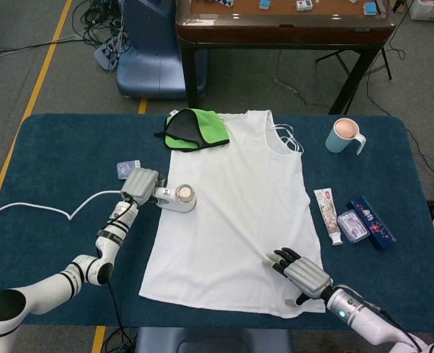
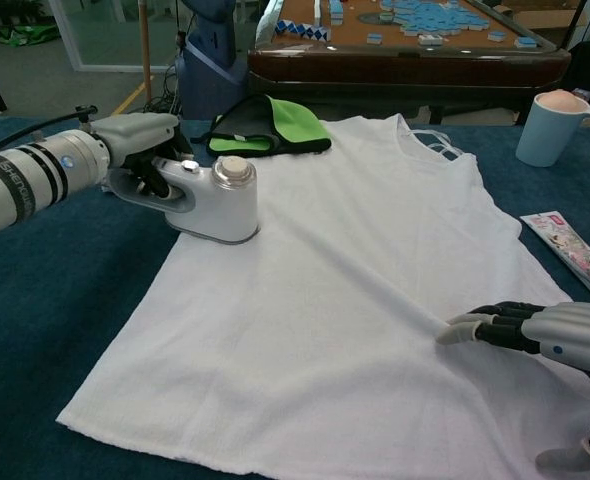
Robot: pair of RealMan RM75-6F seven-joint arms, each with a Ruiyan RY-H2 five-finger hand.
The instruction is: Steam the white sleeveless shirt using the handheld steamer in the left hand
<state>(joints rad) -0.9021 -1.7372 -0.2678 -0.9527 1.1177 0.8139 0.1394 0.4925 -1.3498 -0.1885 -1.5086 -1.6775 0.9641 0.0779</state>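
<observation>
The white sleeveless shirt (image 1: 235, 213) (image 2: 355, 300) lies flat on the blue table, neck end away from me. My left hand (image 1: 140, 185) (image 2: 140, 150) grips the handle of the white handheld steamer (image 1: 177, 198) (image 2: 215, 198), which sits on the shirt's left edge, partly over the table. A white cord (image 1: 48, 212) trails left from it. My right hand (image 1: 299, 269) (image 2: 535, 330) lies on the shirt near its lower right corner, pale fingertips (image 2: 462, 327) pressing the cloth, holding nothing.
A green and black cloth (image 1: 195, 129) (image 2: 270, 125) overlaps the shirt's top left corner. A small packet (image 1: 128, 169) lies beside my left hand. A blue mug (image 1: 345, 135) (image 2: 558, 127), a tube (image 1: 326, 215) and boxes (image 1: 364, 219) sit right of the shirt. A wooden table (image 1: 283, 26) stands beyond.
</observation>
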